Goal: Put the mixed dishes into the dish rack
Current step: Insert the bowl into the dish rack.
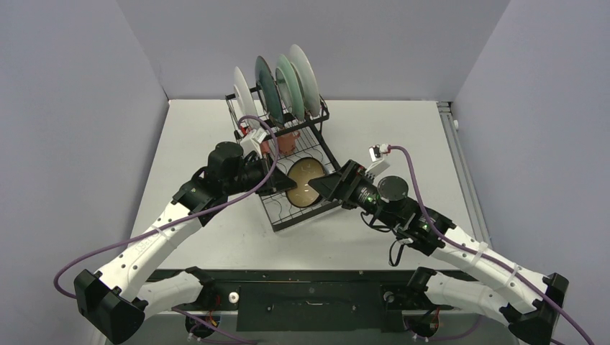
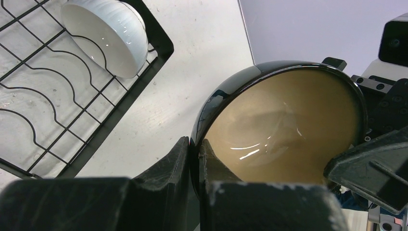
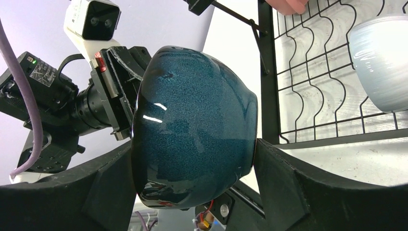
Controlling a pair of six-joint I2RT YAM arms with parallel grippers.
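Dark teal-blue bowl (image 2: 284, 120) with a tan inside, rim pinched by left tool (image 2: 195, 145), straddled by right tool (image 3: 192, 147).

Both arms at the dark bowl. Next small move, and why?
Probably close the right gripper fully onto the dark bowl before anything else. Its jaws straddle the bowl's sides, but firm contact can't be confirmed, while the left gripper alone pinches the rim and carries it. Letting go on the left first would risk a drop.
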